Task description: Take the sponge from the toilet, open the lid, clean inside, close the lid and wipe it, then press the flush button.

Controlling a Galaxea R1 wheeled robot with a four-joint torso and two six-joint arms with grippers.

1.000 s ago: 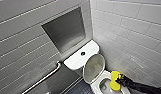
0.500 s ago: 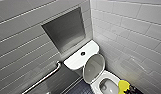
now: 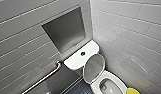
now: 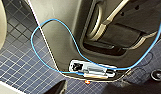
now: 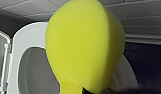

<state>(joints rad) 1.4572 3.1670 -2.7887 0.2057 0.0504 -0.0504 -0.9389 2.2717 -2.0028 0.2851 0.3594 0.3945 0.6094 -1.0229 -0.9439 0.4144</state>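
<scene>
Three views listed, every place given against the toilet.

HEAD VIEW
Toilet (image 3: 101,83): white glossy ceramic, set in the corner of two pale tiled walls.
Lid (image 3: 94,68): raised, leaning back on the tank; seat down, bowl open.
Tank (image 3: 73,61): rounded white top behind the lid.
Flush button (image 3: 83,53): dark and round, in the middle of the tank top.
Sponge (image 3: 133,91): bright yellow, at the bowl's rim on the side away from the grab bar; whether it touches the rim cannot be told.
Grab bar (image 3: 43,78): metal, on the wall beside the tank.
Wall niche (image 3: 64,31): grey recess above the tank.

LEFT WRIST VIEW
Floor (image 4: 16,62): small dark blue mosaic tiles.
Blue cable (image 4: 46,27): a loop across the robot's own grey body.
Left gripper (image 4: 59,88): a dark edge over the floor; wide or narrow cannot be told.

RIGHT WRIST VIEW
Sponge (image 5: 83,47): close to the camera, bulged and creased down its middle, above the toilet.
Right gripper (image 5: 91,90): clamped on the sponge's narrowed end.
Seat (image 5: 26,40): white ring behind the sponge, bowl opening visible through it.
</scene>
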